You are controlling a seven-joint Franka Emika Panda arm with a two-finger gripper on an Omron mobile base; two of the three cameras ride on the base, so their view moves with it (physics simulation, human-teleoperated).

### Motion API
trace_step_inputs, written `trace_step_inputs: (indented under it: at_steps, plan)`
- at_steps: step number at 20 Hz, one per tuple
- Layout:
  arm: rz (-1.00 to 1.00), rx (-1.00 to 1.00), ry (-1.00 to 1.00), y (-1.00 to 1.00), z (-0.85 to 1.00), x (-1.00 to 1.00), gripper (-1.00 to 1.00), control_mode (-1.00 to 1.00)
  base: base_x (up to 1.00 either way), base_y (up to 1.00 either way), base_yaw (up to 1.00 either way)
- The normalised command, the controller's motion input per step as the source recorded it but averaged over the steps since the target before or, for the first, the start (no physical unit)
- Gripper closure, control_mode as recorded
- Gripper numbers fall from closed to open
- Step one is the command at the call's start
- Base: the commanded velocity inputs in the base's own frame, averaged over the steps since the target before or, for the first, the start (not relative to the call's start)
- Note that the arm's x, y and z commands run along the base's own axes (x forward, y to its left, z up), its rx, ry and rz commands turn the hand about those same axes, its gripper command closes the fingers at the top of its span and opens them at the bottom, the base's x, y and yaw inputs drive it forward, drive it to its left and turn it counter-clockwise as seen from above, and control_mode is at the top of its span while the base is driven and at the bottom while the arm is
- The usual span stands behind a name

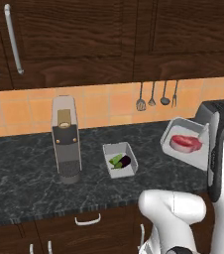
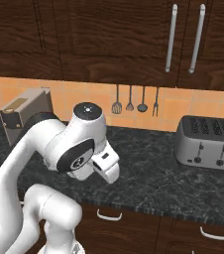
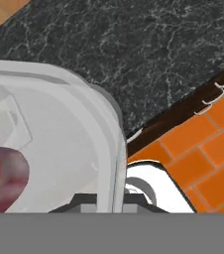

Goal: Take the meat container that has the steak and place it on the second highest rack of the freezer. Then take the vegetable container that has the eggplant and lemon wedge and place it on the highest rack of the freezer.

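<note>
Tool: my tool pinches the rim of the white rectangular meat container.
Steak: round red steak inside it, tilted, lifted above the dark marble table.
Vegetables: purple eggplant with green lemon wedge in the white tray on the table.

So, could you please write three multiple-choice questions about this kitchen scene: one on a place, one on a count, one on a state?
1. Where does the eggplant lie?
A. in the white container on the counter
B. on the toaster
C. beside the steak

2. How many utensils hang on the tiled wall?
A. two
B. four
C. six

3. The meat container with the steak is:
A. flat on the counter
B. lifted and tilted
C. upside down

Answers: 1 A, it lies with the lemon wedge; 2 B, four handles hang; 3 B, the gripper pinches its rim above the counter.
</note>
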Motion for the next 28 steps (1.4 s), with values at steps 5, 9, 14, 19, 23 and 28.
trace_step_inputs:
  at_steps: [5,9,14,19,23,28]
  plan:
    - [0.09,-0.15,-0.12,0.36,0.68,-0.38,1.00,-1.00,0.00,0.00,0.00]
    - [0.20,0.00,0.00,0.14,0.67,-0.13,1.00,-1.00,0.00,0.00,0.00]
    - [0.31,0.00,0.00,0.06,0.50,-0.05,1.00,-1.00,0.00,0.00,0.00]
    - [0.08,0.00,0.00,0.00,0.02,-0.10,1.00,-1.00,0.00,0.00,0.00]
    - [0.00,0.00,0.00,0.00,0.00,0.00,1.00,-1.00,0.00,0.00,0.00]
    - [0.00,0.00,0.00,0.00,0.00,0.00,1.00,1.00,-0.27,0.00,-0.17]
